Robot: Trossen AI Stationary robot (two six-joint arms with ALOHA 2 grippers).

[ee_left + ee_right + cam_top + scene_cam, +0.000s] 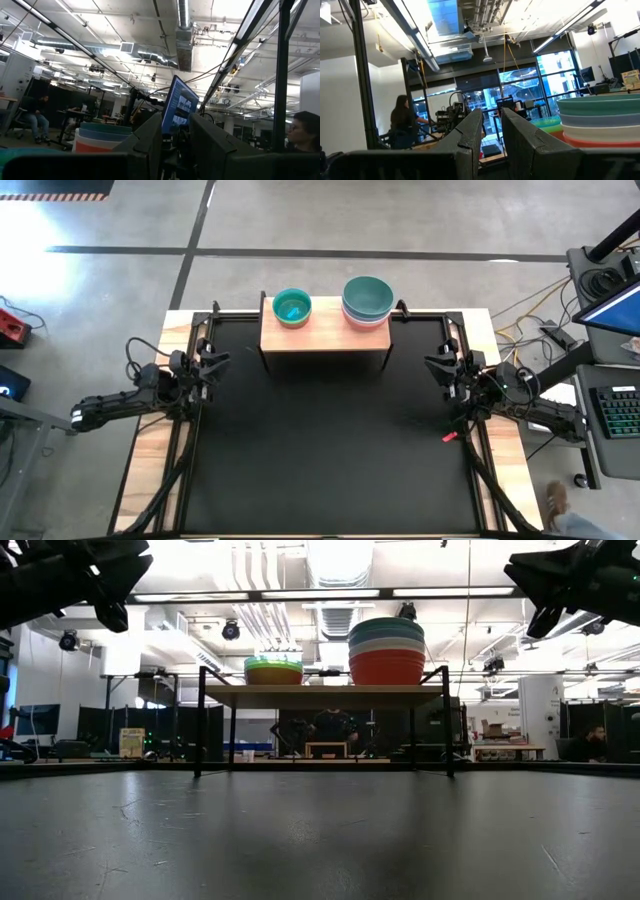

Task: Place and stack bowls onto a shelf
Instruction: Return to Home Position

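Empty left gripper (222, 360) and right gripper (432, 365), jaws narrowly parted; jolting the shelf (325, 338) could topple its taller right stack (367, 302).

Bright ceiling strips (260, 594) w/ glare, dim tabletop (320, 840)

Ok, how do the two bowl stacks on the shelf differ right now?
The right stack stands taller than the left stack. The right stack is topped by a teal bowl, the left stack by a blue bowl. Both sit upright on the shelf, apart from each other.
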